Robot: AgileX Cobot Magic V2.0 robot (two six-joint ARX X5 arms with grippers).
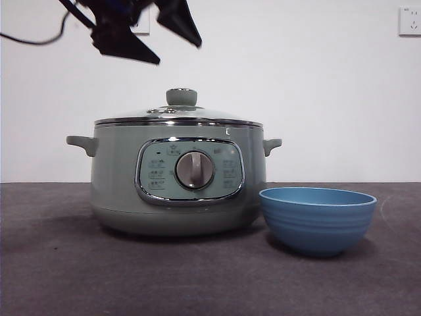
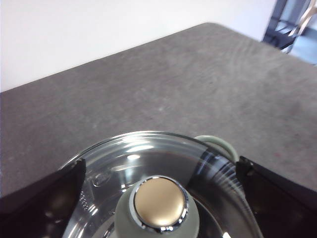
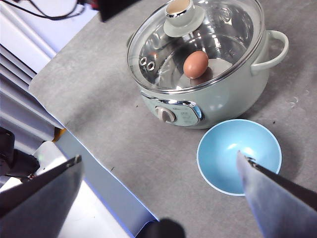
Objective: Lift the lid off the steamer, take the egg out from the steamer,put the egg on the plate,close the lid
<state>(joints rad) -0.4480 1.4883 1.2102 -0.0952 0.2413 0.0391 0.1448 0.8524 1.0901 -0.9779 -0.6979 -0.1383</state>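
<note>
The round, shallow-domed glass lid (image 1: 177,115) with its shiny steel rim sits closed on the large, round, pale sage-green electric steamer (image 1: 118,191); its stubby pale green knob (image 2: 159,208), capped by a dull gold disc in a chrome ring, stands upright at the centre. The steamer rests on the dark grey worktop (image 1: 66,276), its two small side handles projecting and its chrome-framed control panel with a round silver dial (image 1: 195,170) facing forward. My left gripper (image 1: 148,39) hangs above the lid, just over and slightly to one side of the knob, touching nothing; my left jaws are spread wide, one on either side of the knob as seen from my left wrist, and hold nothing. My right gripper (image 3: 158,168) is raised high above the worktop and well apart from the steamer, looking down on the scene; its jaws are likewise wide open and empty. Through the glass, seen from my right wrist, a single brown egg (image 3: 195,64) lies on the pale rack inside the steamer, toward the side nearer the panel; two small steel-ringed vent holes (image 3: 145,62) pierce the lid near its rim. The deep, round blue plate (image 1: 318,220), bowl-shaped with faint horizontal ridges outside and a lighter rim, stands upright just beside the steamer on the panel's side, and its inside holds nothing.
</note>
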